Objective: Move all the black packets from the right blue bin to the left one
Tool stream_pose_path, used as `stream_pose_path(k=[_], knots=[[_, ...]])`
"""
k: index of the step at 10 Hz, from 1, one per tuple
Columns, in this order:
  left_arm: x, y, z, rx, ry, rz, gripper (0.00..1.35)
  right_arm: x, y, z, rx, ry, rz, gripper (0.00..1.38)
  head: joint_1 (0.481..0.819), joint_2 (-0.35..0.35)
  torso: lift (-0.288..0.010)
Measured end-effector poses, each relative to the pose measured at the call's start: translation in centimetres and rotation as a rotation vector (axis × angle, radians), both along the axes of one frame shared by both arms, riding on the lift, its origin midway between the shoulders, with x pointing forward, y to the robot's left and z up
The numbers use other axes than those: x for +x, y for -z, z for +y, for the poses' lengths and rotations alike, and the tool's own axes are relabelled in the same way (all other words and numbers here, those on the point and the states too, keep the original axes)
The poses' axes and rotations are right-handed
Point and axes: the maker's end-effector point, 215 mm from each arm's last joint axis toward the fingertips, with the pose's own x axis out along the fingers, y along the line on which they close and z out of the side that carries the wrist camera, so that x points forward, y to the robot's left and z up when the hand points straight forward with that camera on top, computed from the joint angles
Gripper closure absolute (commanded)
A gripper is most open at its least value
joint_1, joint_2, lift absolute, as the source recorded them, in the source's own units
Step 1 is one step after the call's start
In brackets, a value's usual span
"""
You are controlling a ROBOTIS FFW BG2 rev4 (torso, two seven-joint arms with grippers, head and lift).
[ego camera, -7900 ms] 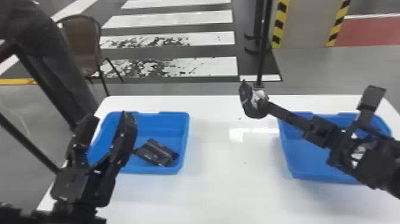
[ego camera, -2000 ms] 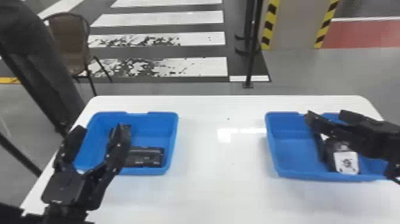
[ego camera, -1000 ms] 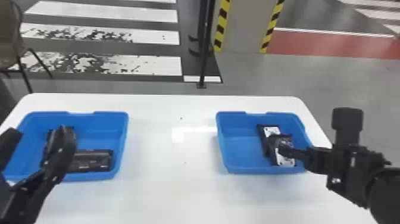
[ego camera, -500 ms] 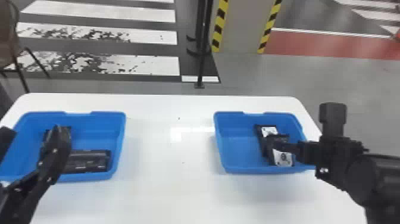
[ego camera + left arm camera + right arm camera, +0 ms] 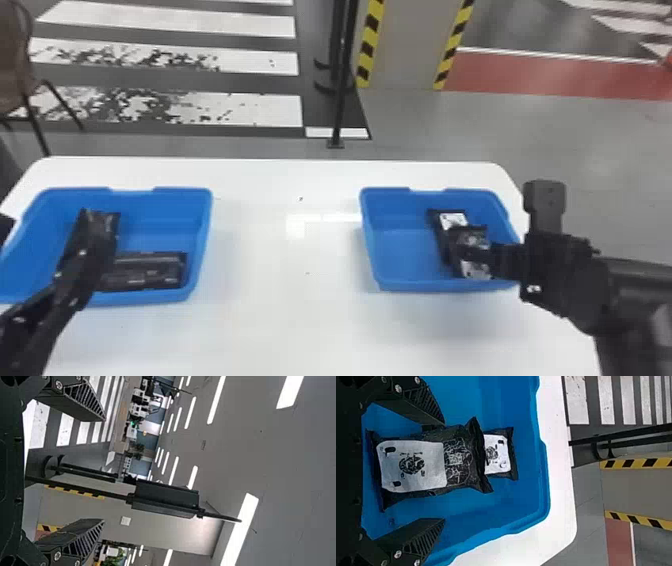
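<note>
In the head view my left gripper (image 5: 52,220) is at the left blue bin (image 5: 207,240); in the left wrist view the left gripper (image 5: 104,470) is open and empty. A black packet (image 5: 150,272) lies in that bin, with another dark shape partly behind my left finger. My right gripper (image 5: 482,252) is low over the right blue bin (image 5: 400,285), above two black packets with white labels. The right wrist view has the right gripper (image 5: 443,471) open, fingers on either side of the nearer packet (image 5: 411,465), which overlaps the farther packet (image 5: 496,453).
A white table (image 5: 285,320) carries both bins, with a wide stretch of its surface between them. Beyond its back edge are a black post (image 5: 340,100), a striped pillar (image 5: 402,45) and a chair (image 5: 15,60) at the left.
Earlier, my right gripper held a packet above the table between the bins; that packet has been let go. The gripper has since come over the right bin's packets, lately edging left. The head view has turned right.
</note>
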Motion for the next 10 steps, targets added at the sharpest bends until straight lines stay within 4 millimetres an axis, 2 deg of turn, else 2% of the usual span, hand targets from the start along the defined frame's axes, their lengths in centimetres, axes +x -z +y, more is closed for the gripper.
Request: stream_pose_path(k=[5, 6, 8, 9, 10], knots=[[0.0, -0.1, 0.0, -0.005, 0.002, -0.003, 0.13, -0.7, 1.5, -0.1, -0.005, 0.003, 0.048, 0.18, 0.695, -0.143, -0.140], [0.0, -0.1, -0.1, -0.007, 0.004, -0.002, 0.13, -0.7, 1.8, 0.1, 0.003, -0.001, 0.058, 0.26, 0.695, -0.143, -0.140], [0.0, 0.0, -0.2, -0.011, 0.008, -0.002, 0.13, -0.3, 2.6, 0.7, 0.029, -0.022, 0.072, 0.57, 0.695, -0.136, -0.140], [0.0, 0.0, -0.2, -0.013, 0.007, -0.001, 0.13, -0.3, 3.1, 0.8, 0.043, -0.026, 0.085, 0.79, 0.695, -0.134, -0.140], [0.0, 0.1, -0.1, -0.016, 0.005, -0.001, 0.13, -0.1, 3.5, 0.8, 0.053, -0.034, 0.090, 1.12, 0.695, -0.132, -0.140]])
